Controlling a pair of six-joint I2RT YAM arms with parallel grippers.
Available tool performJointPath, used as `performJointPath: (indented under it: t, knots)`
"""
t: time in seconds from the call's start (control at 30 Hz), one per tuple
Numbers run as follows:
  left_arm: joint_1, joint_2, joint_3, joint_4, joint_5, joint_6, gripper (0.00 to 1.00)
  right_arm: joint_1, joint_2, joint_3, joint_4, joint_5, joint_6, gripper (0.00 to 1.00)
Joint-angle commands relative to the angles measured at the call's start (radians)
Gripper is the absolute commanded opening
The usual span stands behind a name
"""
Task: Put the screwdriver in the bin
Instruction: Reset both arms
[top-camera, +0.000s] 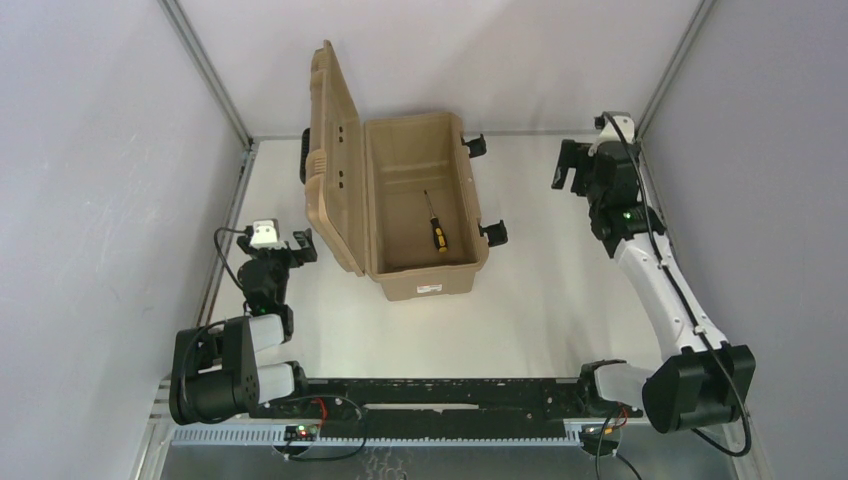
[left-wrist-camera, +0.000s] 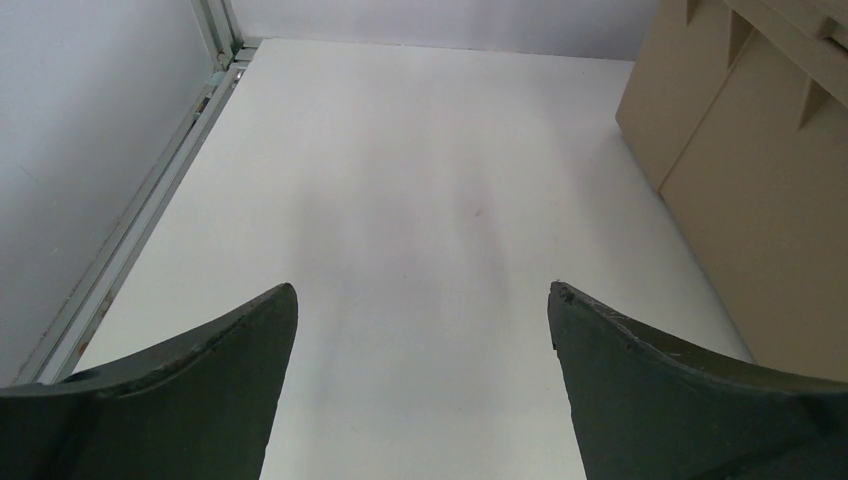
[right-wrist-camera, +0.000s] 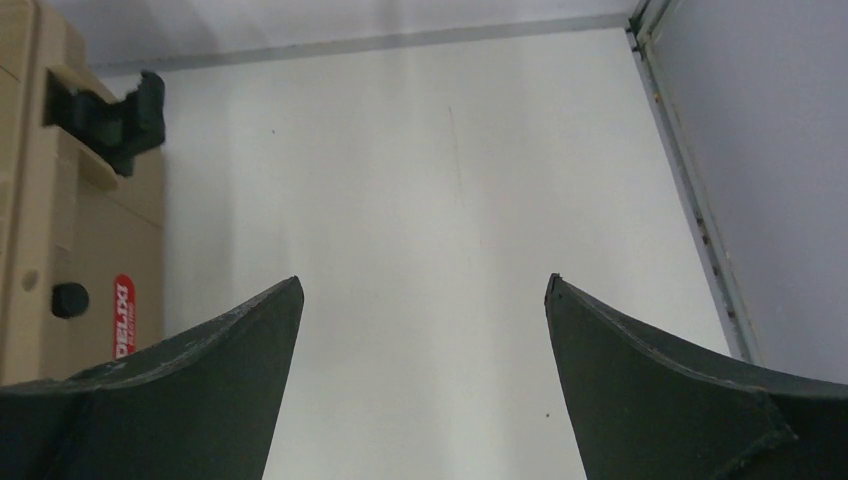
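1. The screwdriver (top-camera: 434, 224) lies flat on the floor of the bin (top-camera: 425, 282), whose lid (top-camera: 333, 150) stands open on the left arm's side.
2. The left gripper (left-wrist-camera: 422, 300) is spread wide and empty, over the bare table (left-wrist-camera: 420, 180) beside the lid.
3. The right gripper (right-wrist-camera: 423, 290) is spread wide and empty, near a black latch (right-wrist-camera: 120, 115).

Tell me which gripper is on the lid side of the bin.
The left gripper: it sits beside the raised lid of the bin. The right gripper is across the bin, on the side with the black latches.
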Motion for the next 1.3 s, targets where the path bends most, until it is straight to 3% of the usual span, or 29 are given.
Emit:
performJointPath:
  t: [0.0,0.47,0.63,1.27]
  knots:
    - [0.001,0.002,-0.028,0.100,0.016,-0.010,1.00,-0.023,-0.065,-0.126,0.166,-0.067,-0.039,0.99]
    - [0.001,0.003,-0.028,0.100,0.015,-0.009,1.00,-0.042,-0.176,-0.734,0.729,-0.141,-0.074,0.97]
    - [0.001,0.002,-0.028,0.101,0.015,-0.009,1.00,-0.051,-0.164,-0.855,0.901,-0.143,-0.083,0.97]
    - [0.001,0.003,-0.028,0.101,0.015,-0.010,1.00,-0.092,0.087,-0.955,1.296,-0.204,-0.064,0.95]
